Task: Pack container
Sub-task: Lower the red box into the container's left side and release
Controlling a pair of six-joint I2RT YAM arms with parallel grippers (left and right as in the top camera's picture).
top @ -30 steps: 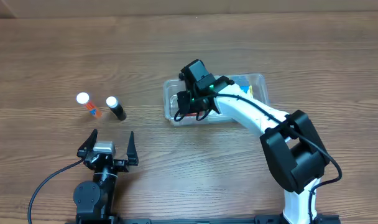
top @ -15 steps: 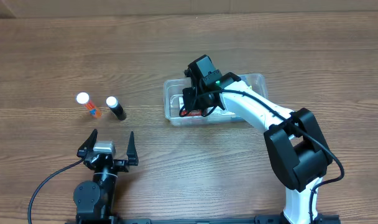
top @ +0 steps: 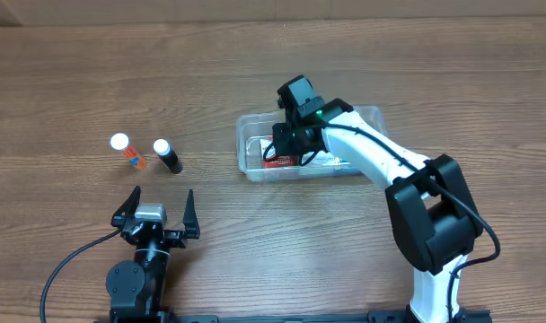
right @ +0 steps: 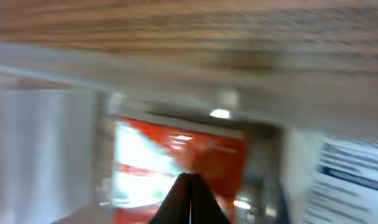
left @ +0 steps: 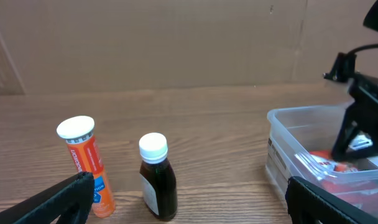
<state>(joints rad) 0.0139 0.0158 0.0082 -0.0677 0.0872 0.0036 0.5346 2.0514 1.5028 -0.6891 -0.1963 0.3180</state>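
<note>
The wooden counter (top: 75, 72) carries everything. The white right arm (top: 381, 161) reaches over the container (top: 248, 148), a clear, shallow plastic tub that lies directly beneath the right tool (right: 190, 186). That tool dips inside the tub's left half, its fingers pressed together to a point with nothing between them. The left tool (top: 162, 199) is held high near the counter's front edge, fingers spread wide and empty; the container is ahead of it and off to its right, well apart. A red box (right: 176, 162) lies on the tub's floor just below the right tool's tips, with a blue-and-white box (right: 357, 174) beside it. Ahead of the left tool, slightly left, an orange tube (left: 83, 162) with a white cap stands upright, and a dark bottle (left: 158, 183) with a white cap stands just beside it.
</note>
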